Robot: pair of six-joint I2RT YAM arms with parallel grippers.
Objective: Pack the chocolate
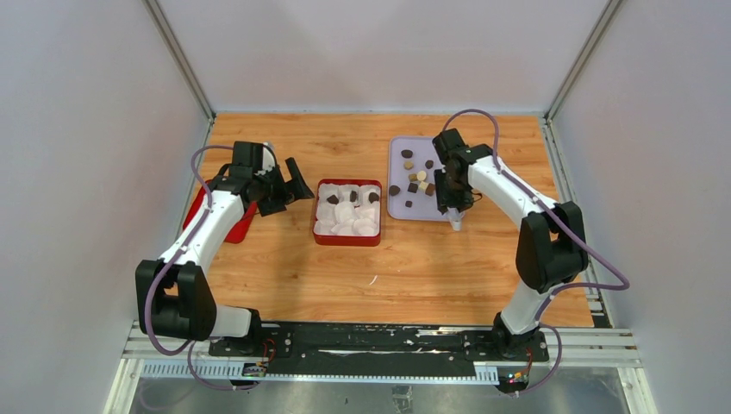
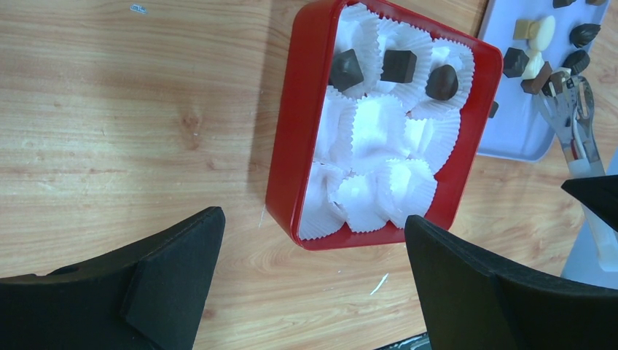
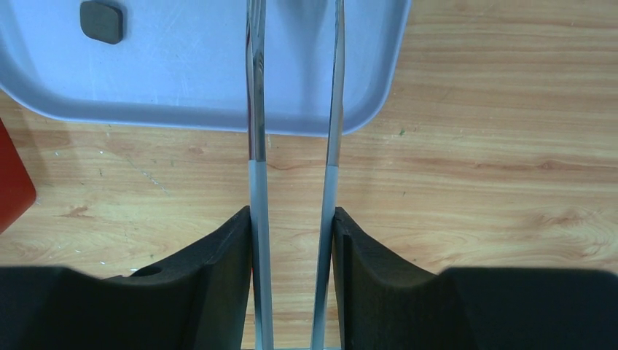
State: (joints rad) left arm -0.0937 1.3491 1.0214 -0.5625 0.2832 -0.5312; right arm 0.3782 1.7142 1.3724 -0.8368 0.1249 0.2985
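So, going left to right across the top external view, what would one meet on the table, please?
A red flat item, left pincer, open, red box, lavender tray; the right pincer with tongs overlaps the tray.

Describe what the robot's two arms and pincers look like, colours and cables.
The left arm and right arm share white link shells and black joints. A purplish cable loops along each. The left pincer and right pincer each have two matte black, wedge-shaped fingers. No markings visible.
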